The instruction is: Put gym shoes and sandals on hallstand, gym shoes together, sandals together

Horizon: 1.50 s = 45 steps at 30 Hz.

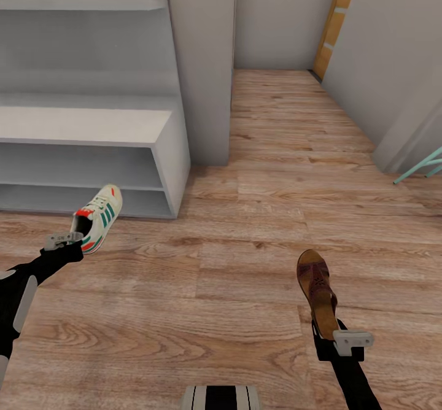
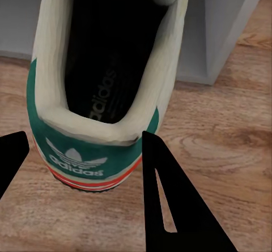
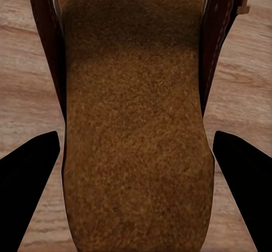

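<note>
A cream gym shoe with green stripes hangs toe-forward in front of the hallstand's lower right corner. My left gripper is shut on its heel. In the left wrist view the black fingers press both sides of the green heel patch of the gym shoe. A dark brown sandal points forward over the corridor floor at the right, and my right gripper is shut on its heel end. In the right wrist view the sandal's tan footbed spans the gap between the fingers. The pale grey hallstand stands at the left.
A grey wall pillar stands right of the hallstand. The corridor runs ahead to a wooden door frame. A teal chair leg pokes in at the right wall. My base shows at the bottom.
</note>
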{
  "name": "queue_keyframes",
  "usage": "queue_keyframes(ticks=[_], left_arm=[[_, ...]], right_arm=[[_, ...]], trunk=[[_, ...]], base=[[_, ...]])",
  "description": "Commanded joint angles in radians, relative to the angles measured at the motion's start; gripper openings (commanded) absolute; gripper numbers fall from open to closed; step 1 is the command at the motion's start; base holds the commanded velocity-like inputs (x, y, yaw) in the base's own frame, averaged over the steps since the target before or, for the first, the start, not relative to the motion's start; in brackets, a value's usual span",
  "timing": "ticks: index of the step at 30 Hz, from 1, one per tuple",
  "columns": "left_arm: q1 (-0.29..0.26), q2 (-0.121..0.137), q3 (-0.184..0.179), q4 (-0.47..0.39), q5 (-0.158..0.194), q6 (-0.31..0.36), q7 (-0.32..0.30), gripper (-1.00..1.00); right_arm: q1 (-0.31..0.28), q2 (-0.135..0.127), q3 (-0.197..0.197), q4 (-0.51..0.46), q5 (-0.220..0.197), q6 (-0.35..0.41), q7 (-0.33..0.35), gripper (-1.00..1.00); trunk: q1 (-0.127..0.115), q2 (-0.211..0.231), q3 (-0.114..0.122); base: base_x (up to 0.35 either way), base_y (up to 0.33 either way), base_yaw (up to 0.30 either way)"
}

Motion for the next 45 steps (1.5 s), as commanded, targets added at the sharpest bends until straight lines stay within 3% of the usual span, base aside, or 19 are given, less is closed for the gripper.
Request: queue_keyframes(ticks=[1, 19, 25, 27, 32, 45], left_arm=[[0.0, 0.0, 0.0, 0.0, 0.009, 0.009, -0.003, -1.0], [0.0, -0.007, 0.004, 0.0, 0.016, 0.002, 0.0, -1.0], [0.0, -0.014, 0.005, 0.0, 0.031, -0.002, 0.0, -1.0], [0.0, -0.015, 0.007, 0.0, 0.056, -0.004, -0.003, -1.0], [0.001, -0.015, 0.006, 0.0, 0.08, -0.019, -0.006, -1.0], [0.006, -0.015, 0.004, 0.001, 0.092, -0.066, -0.01, -1.0]], right_arm=[[0.0, 0.001, -0.002, -0.001, 0.009, -0.002, 0.001, -1.0], [0.0, 0.001, -0.002, 0.0, 0.009, -0.003, 0.001, -1.0], [0.0, 0.001, -0.002, 0.0, 0.009, -0.003, 0.001, -1.0], [0.0, 0.001, -0.002, 0.0, 0.009, -0.002, 0.001, -1.0], [0.0, 0.001, -0.002, -0.001, 0.009, -0.002, 0.001, -1.0], [0.0, 0.001, -0.002, 0.0, 0.009, -0.002, 0.001, -1.0]], trunk=[[0.0, 0.0, -0.001], [0.0, 0.0, -0.001], [0.0, 0.0, -0.001], [0.0, 0.0, -0.001], [0.0, 0.0, -0.001], [0.0, 0.0, -0.001]], base=[[0.0, 0.0, 0.0], [0.0, 0.0, 0.0], [0.0, 0.0, 0.0], [0.0, 0.0, 0.0], [0.0, 0.0, 0.0], [0.0, 0.0, 0.0]])
